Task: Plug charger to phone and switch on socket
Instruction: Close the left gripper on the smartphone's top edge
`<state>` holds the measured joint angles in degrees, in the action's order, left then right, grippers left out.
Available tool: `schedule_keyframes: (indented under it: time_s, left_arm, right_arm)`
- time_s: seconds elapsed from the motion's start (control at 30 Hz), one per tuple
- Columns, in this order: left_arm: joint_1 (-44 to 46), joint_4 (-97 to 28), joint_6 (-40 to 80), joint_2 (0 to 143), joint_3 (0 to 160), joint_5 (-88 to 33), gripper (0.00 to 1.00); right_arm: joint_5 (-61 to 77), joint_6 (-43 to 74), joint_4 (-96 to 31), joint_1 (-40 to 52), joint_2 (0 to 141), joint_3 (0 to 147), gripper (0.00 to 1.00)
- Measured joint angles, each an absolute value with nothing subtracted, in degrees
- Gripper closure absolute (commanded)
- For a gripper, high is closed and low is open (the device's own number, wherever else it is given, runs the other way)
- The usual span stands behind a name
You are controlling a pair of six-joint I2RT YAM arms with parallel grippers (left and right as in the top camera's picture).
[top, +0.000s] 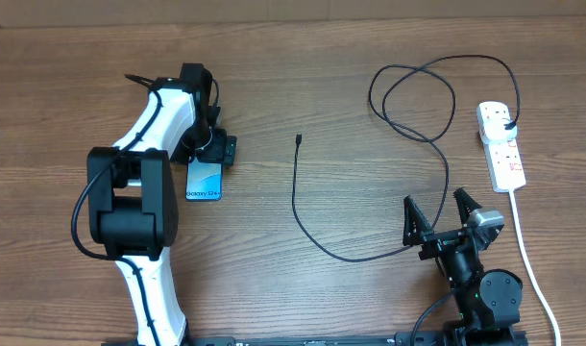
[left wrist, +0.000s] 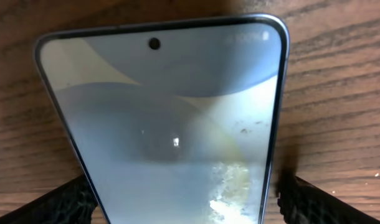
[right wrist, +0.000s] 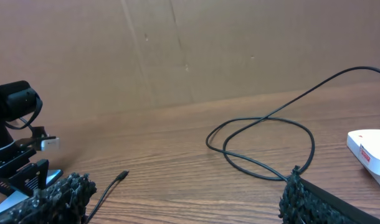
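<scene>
The phone (top: 204, 180) lies flat on the table with its screen lit. It fills the left wrist view (left wrist: 171, 124), camera hole at the far end. My left gripper (top: 214, 154) hovers over its far end, open, one finger (left wrist: 59, 205) on each side of the phone's near part; a strip of wood shows by the right finger. The charger's cable (top: 303, 216) runs from its connector tip (top: 299, 139) past my right gripper (top: 435, 213), loops (top: 413, 96), and ends at a black plug (top: 505, 118) in the socket (top: 501, 146). My right gripper (right wrist: 180, 205) is open and empty, the tip (right wrist: 120, 177) ahead on its left.
The socket's thick white cord (top: 528, 250) trails down the table's right side, close to my right arm. A cardboard wall (right wrist: 177, 50) stands behind the table. Bare wood (top: 370, 173) lies between the phone and the cable loop.
</scene>
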<state>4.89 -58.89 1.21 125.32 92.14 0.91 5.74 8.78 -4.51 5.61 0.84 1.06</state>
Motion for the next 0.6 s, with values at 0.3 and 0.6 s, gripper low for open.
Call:
schedule_keyframes:
  time_s: [0.3,0.6]
  left_arm:
    - [4.84,-56.77,1.13,124.01,89.86,0.93,0.23]
    - [4.84,-56.45,1.32,123.76,89.60,1.10,0.31]
  right_arm:
    - [5.76,8.80,-4.51,5.61,0.84,1.06,0.00]
    - [5.76,8.80,-4.51,5.61,0.84,1.06,0.00]
